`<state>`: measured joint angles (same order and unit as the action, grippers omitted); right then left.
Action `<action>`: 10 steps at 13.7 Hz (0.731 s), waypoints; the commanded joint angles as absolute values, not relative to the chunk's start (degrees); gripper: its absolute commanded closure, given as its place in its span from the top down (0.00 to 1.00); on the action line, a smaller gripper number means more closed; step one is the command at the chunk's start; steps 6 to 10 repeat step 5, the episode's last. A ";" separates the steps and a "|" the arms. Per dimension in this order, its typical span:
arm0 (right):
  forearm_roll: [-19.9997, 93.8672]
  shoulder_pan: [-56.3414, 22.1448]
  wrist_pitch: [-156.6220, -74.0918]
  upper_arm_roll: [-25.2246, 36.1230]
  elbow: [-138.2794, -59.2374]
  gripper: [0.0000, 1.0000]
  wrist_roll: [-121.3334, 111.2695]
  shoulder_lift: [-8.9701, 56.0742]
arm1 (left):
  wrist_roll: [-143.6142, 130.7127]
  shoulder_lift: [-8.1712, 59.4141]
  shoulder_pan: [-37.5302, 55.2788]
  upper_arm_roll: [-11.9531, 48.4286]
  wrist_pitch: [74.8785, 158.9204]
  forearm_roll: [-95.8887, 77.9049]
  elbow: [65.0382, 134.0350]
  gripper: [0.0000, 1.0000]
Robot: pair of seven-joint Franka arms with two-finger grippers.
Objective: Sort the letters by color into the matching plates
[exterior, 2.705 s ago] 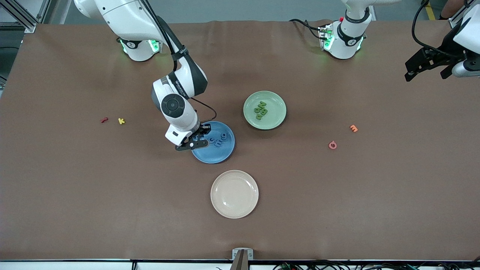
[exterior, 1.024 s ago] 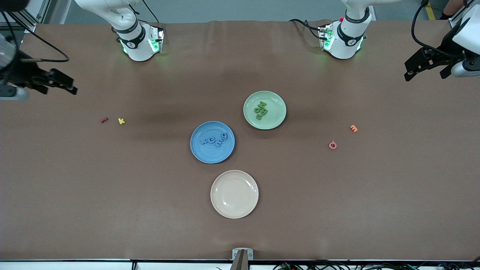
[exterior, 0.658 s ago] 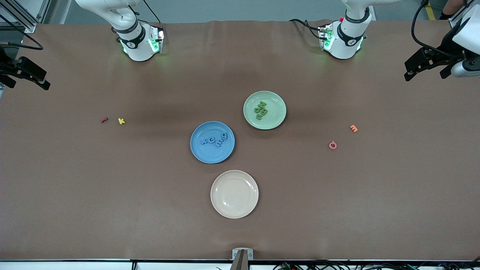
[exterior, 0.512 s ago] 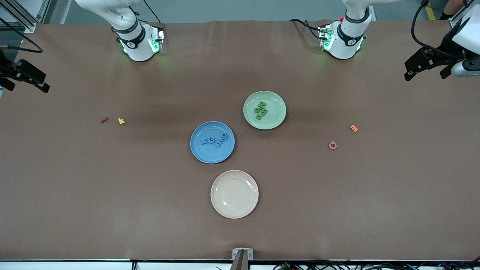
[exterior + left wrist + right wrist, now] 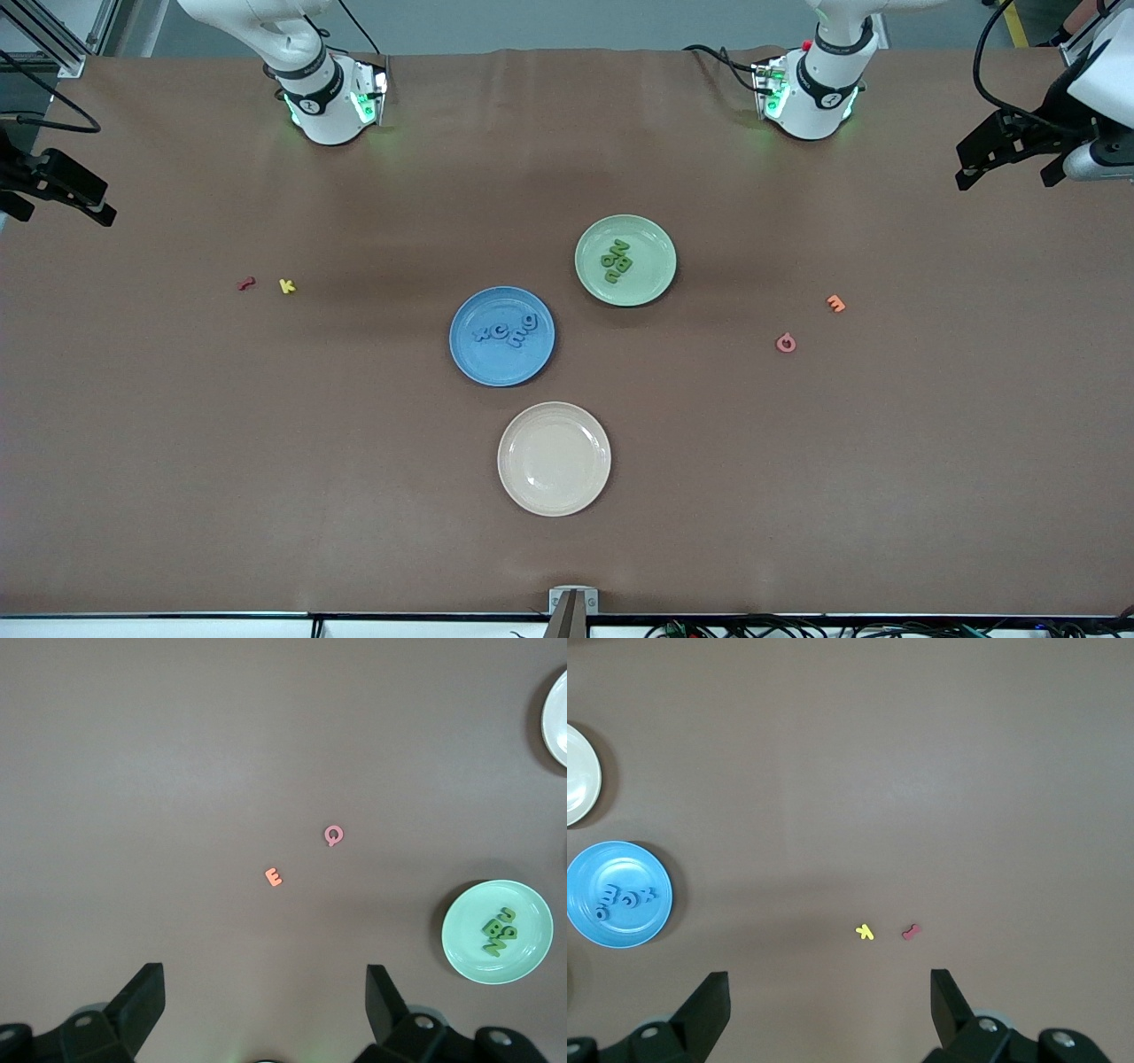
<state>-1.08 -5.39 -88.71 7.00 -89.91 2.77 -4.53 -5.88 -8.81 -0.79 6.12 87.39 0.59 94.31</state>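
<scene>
Several blue letters (image 5: 507, 330) lie together in the blue plate (image 5: 496, 365) at mid-table. Several green letters (image 5: 617, 260) lie in the pale green plate (image 5: 651, 275), which sits farther from the front camera. My right gripper (image 5: 58, 208) hangs open and empty, high over the right arm's end of the table. In its wrist view (image 5: 830, 1001) the blue plate (image 5: 620, 926) shows far below. My left gripper (image 5: 1010, 173) waits open and empty, high over the left arm's end. Its wrist view (image 5: 266, 1001) shows the green plate (image 5: 527, 961) off to one side.
A cream plate (image 5: 554, 458) lies bare, nearer the front camera than the blue one. A red letter (image 5: 246, 283) and a yellow letter (image 5: 286, 285) lie toward the right arm's end. An orange letter (image 5: 835, 303) and a pink letter (image 5: 785, 342) lie toward the left arm's end.
My right gripper has left the blue plate, risen, and swung out over the right arm's end of the table, where it has settled. The left arm has not moved.
</scene>
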 commanded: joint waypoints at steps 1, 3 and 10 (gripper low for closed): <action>-1.23 -4.66 -88.77 6.42 -88.24 1.00 2.28 -3.87 | -4.74 -8.88 -0.97 5.80 86.40 0.79 92.82 1.00; -1.14 -4.75 -88.77 6.42 -88.24 1.00 2.55 -3.43 | -4.83 -8.61 -1.05 5.80 86.31 0.88 92.37 1.00; 0.26 -4.40 -88.77 6.50 -88.16 1.00 2.72 -3.43 | -5.10 -8.53 -0.97 5.80 86.40 0.97 92.37 1.00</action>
